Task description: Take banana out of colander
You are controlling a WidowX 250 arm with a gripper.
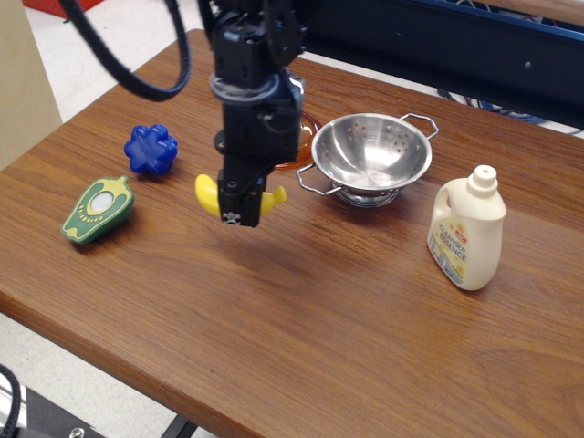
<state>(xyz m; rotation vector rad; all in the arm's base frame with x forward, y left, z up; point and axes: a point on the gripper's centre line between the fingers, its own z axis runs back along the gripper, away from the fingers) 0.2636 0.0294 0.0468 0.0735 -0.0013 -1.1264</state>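
Left of centre in the frame, the black gripper (pixel 241 206) hangs over the wooden table (pixel 301 301) with its jaws closed on the banana (pixel 209 195). That yellow toy lies crosswise in the grip, its rounded end sticking out to the left and its thinner tip to the right. It is clear of the colander (pixel 370 156) and well to that bowl's left; whether it touches the tabletop or hangs just above it cannot be told from this angle.

At centre right, the colander stands upright on its ring base. Its shiny perforated bowl holds nothing, and its two wire loop handles point toward the lower left and the upper right. Just beside its left rim, an orange lid (pixel 300 151) peeks out from behind the arm, mostly hidden by it.

Toward the right edge, a cream detergent bottle (pixel 466 229) stands upright with its cap on and a printed label on its front, near the colander but not touching it.

On the left side of the frame, a blue knobbly toy (pixel 151 149) sits on the wood. Below and to the left of it lies a green-and-yellow avocado toy (pixel 98 210) flat on the table. Both are well apart from the gripper.

A thick black cable (pixel 128 73) loops down from the arm at the upper left.
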